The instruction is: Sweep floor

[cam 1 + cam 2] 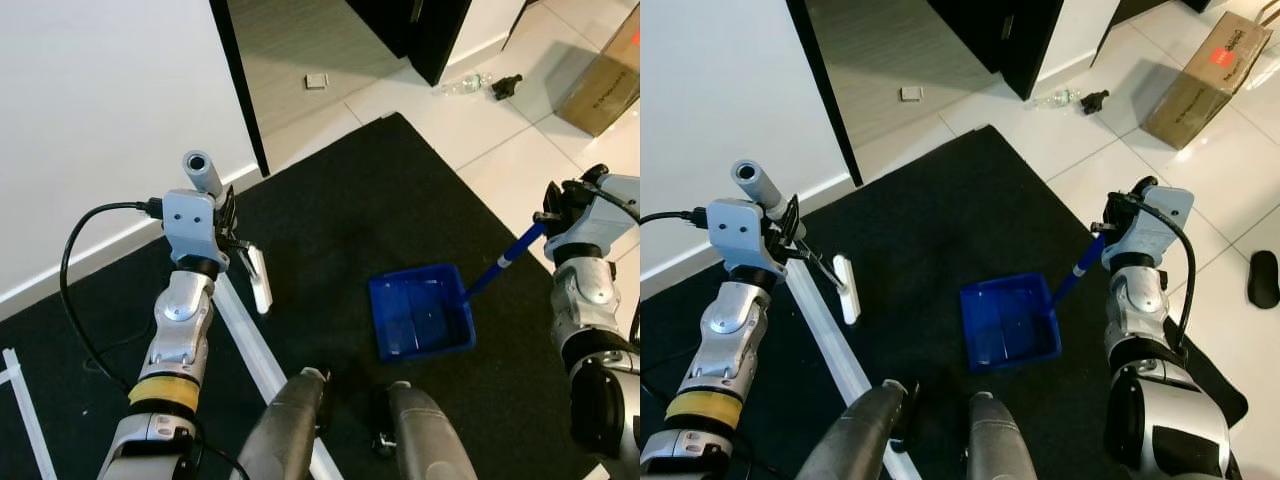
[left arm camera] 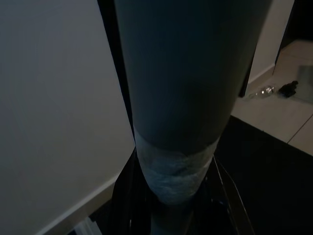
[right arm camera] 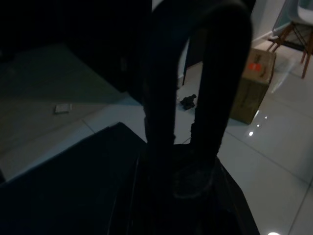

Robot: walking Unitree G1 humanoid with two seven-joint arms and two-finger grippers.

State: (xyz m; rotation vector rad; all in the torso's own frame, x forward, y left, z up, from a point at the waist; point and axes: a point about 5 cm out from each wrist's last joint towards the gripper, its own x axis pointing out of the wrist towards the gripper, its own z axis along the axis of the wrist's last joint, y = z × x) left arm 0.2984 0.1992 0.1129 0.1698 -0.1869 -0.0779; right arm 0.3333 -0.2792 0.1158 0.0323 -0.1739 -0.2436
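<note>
Blue plastic marks the dustpan (image 1: 421, 318), which sits flat on the black mat (image 1: 340, 215) just ahead of the robot's legs, its long blue handle (image 1: 505, 260) rising to the right gripper (image 1: 553, 216), whose fingers appear clamped around it. The left gripper (image 1: 222, 238) is closed on the pale broom pole (image 1: 205, 172), which runs down past it toward the floor; the white strip (image 1: 259, 280) just beside that gripper looks like part of the broom, though I cannot tell for sure. Debris lies well apart on the floor beyond the mat: a clear bottle (image 1: 462, 84), a small dark object (image 1: 506, 86), and a little white square (image 1: 316, 81) inside the doorway, with a cardboard box (image 1: 605, 80) further right. To sweep well, the pan's open lip should stay pressed to the floor facing the broom, and the strokes should be short and low, drawing litter toward the pan rather than flicking it past.
</note>
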